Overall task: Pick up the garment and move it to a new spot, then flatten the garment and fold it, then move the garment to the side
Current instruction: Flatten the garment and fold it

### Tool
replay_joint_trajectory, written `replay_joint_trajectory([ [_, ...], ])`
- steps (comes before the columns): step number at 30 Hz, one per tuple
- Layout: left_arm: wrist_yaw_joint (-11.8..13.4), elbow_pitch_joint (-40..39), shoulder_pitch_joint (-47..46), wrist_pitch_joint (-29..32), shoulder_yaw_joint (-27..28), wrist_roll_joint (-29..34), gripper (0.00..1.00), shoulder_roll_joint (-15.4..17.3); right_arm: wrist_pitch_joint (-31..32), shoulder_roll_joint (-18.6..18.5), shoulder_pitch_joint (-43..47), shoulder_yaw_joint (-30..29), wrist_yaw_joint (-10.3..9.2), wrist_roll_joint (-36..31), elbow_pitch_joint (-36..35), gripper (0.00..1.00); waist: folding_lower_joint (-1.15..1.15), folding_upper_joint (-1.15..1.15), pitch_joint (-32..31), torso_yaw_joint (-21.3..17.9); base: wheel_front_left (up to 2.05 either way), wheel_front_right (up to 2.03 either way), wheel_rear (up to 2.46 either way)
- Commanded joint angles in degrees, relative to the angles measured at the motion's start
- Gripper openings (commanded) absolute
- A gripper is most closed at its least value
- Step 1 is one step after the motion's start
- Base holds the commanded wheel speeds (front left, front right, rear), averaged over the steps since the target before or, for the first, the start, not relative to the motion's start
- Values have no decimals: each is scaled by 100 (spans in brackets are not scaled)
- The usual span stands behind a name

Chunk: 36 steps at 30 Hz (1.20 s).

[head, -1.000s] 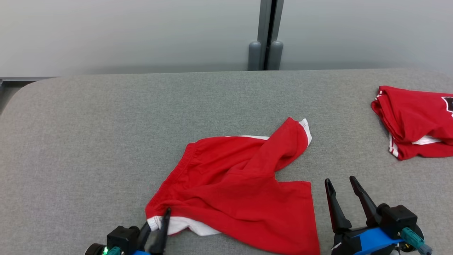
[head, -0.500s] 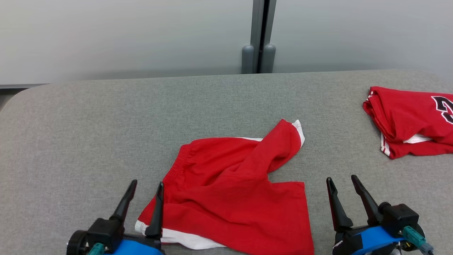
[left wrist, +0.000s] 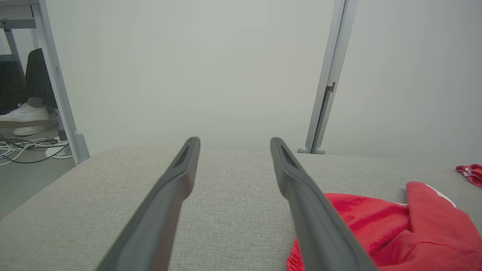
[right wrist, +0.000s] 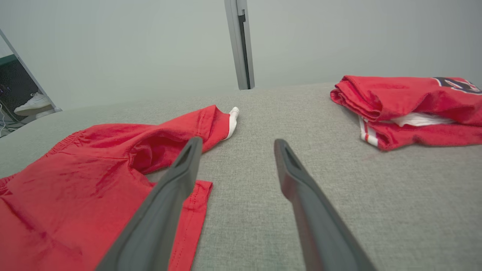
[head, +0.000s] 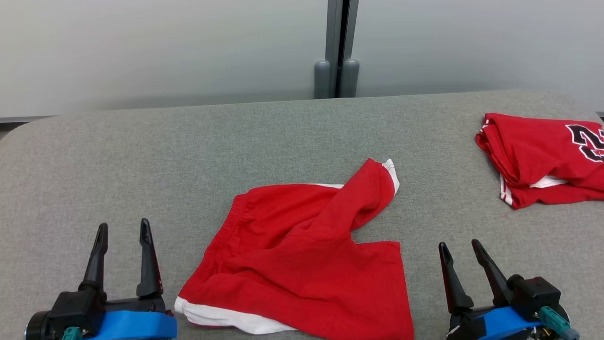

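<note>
The garment [head: 306,255], red shorts with white trim, lies crumpled on the grey table [head: 141,156], one leg twisted up toward the far right. It shows at the right in the left wrist view [left wrist: 395,229] and at the left in the right wrist view [right wrist: 86,180]. My left gripper [head: 122,227] stands open to the left of the shorts, apart from the cloth, with nothing between its fingers. My right gripper [head: 458,245] stands open just right of the shorts' near leg, also empty.
A second red garment [head: 542,158], folded with a black number on it, lies at the table's far right edge, also in the right wrist view [right wrist: 406,105]. A grey post [head: 336,47] rises behind the table. A person's white shoe [left wrist: 22,114] and cables lie on the floor at left.
My left gripper opened, let go of the shorts' near white-trimmed corner and drew away to the left. The camera has turned slightly. The right gripper stayed put.
</note>
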Motion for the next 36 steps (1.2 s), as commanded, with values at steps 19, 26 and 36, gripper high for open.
replay_joint_trajectory([
  [19, -195, 71, 76, -25, 233, 338, 100, -216, -13, -170, -420, 593, 1, -7, 785, 100, 0, 0, -56, 110, 0, 0, 0],
  [26, -205, 76, 27, -25, 134, 317, 100, -221, -13, -245, -949, 960, 1, 39, 1583, 100, 0, 0, 43, 226, 0, 0, 0],
  [36, -137, 59, -59, -25, -32, 249, 100, -222, -12, -304, -1514, 1254, 1, 179, 2642, 100, 0, 0, 207, 431, 0, 0, 0],
])
